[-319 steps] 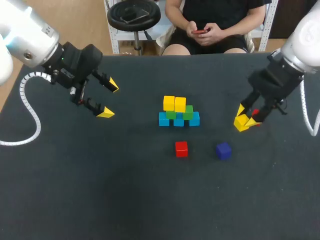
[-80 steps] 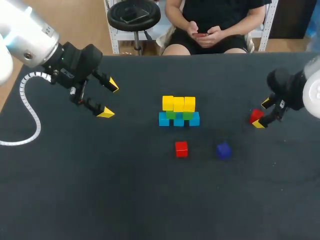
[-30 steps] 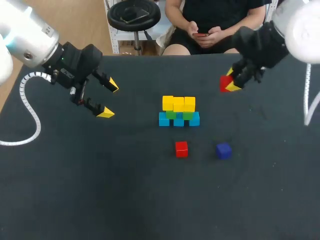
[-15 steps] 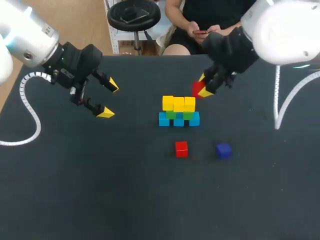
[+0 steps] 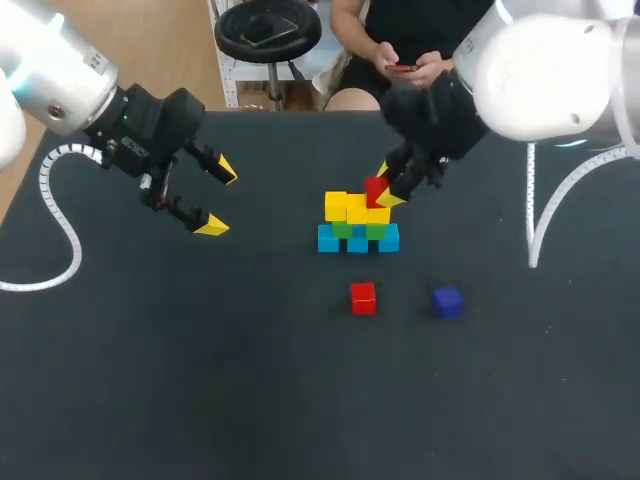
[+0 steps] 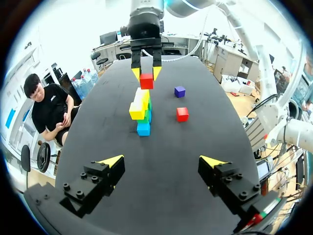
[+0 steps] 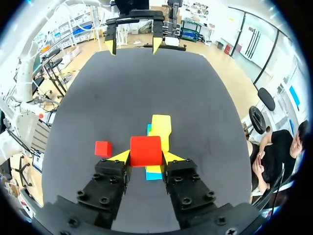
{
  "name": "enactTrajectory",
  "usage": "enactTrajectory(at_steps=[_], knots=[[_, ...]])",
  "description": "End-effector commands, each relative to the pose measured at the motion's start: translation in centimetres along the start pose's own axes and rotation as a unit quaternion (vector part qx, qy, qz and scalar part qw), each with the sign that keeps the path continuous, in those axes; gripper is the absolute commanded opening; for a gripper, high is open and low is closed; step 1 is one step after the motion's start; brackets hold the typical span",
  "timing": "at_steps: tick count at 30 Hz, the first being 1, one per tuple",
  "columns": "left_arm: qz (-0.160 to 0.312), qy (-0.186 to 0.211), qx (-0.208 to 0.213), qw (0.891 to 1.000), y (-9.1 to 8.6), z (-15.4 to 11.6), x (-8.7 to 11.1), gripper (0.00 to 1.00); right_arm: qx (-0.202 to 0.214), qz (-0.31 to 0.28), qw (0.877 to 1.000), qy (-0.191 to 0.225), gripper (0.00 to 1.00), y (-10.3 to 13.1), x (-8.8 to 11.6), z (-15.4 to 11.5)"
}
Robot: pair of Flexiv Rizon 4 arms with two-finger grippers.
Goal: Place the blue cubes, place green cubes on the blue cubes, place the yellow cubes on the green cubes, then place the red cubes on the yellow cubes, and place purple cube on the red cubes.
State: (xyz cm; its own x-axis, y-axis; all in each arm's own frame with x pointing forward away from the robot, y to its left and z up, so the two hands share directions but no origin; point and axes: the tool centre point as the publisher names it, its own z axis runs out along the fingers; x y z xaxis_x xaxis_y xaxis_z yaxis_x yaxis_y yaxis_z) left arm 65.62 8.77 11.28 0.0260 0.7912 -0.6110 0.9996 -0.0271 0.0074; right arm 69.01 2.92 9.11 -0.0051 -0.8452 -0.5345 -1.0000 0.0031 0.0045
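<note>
The left gripper (image 5: 219, 198) hangs over the left of the black cloth-covered table (image 5: 150, 380), fingers spread with nothing between them. At mid-table stands a stack: a row of small blue cubes (image 5: 358, 241), green cubes (image 5: 375, 230) on it, yellow cubes (image 5: 348, 208) on top. The right gripper (image 5: 386, 186) is clenched on a plain red cube (image 7: 145, 151), pinched between both yellow tips just above the yellow row's right end. A second red cube (image 5: 363, 297) and a purple cube (image 5: 447, 301) lie apart, nearer the robot.

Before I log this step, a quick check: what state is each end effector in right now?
Left end effector: open, holding nothing.
Right end effector: shut on a red cube.
</note>
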Motion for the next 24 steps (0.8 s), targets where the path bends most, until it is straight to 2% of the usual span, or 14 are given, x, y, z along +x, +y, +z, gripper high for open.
enactTrajectory(at_steps=[1, 24], knots=[[0.002, -0.002, 0.0, 1.0, -0.03, 0.0, 0.13, 1.0, -0.006, 0.0, 1.0, -0.002, 0.0, -0.57, -0.15, 0.59], [0.002, -0.002, 0.0, 1.0, -0.03, 0.0, 0.13, 1.0, -0.008, 0.004, 1.0, -0.002, 0.0, -0.92, -0.03, 1.07]])
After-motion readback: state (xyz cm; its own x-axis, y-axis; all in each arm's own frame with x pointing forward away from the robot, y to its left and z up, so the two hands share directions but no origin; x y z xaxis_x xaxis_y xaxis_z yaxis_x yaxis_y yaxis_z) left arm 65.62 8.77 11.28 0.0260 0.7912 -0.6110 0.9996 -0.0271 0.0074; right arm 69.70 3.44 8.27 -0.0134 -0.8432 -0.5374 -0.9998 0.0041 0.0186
